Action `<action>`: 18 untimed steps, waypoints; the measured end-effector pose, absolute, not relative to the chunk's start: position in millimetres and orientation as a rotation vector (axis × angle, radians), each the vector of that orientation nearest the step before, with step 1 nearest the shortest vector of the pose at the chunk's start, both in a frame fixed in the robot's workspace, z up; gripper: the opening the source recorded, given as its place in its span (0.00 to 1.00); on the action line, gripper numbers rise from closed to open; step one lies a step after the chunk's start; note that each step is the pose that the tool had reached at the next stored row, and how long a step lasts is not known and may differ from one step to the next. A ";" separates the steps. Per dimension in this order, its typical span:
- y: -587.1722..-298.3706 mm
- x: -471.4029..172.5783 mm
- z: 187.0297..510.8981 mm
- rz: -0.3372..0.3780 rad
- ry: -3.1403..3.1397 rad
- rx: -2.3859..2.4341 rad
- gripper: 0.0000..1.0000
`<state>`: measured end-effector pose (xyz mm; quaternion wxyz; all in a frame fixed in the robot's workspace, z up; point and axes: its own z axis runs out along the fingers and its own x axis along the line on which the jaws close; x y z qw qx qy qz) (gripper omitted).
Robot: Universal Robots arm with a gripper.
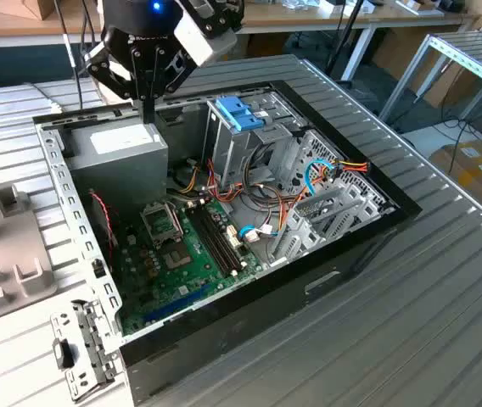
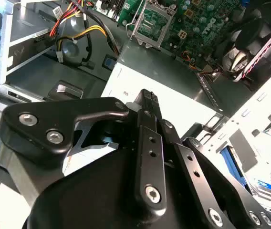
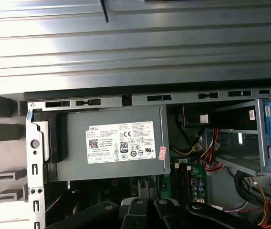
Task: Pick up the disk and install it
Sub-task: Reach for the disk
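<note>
The ribbed surface [image 1: 445, 280] carries an open computer case [image 1: 309, 280]. Just above its power supply [image 1: 122, 148] hangs the tool [image 1: 148, 117], pinched closed and empty. The disk [image 2: 259, 183] seems to lie outside the case. Reaching over, the tool might clip the case's edge, or nudge the disk if it stays closed.

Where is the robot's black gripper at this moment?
In the exterior view's upper left, the black gripper hangs over the grey metal power supply box in a corner of the open computer case, left of the bright-blue tabbed bracket.
</note>
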<state>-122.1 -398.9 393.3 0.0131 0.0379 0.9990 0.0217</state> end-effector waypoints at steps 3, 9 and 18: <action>-398.9 -125.4 393.3 0.068 3.112 0.118 0.11; -398.9 -127.9 393.3 0.068 3.112 0.118 0.11; -398.9 -132.5 393.3 0.068 3.113 0.118 0.11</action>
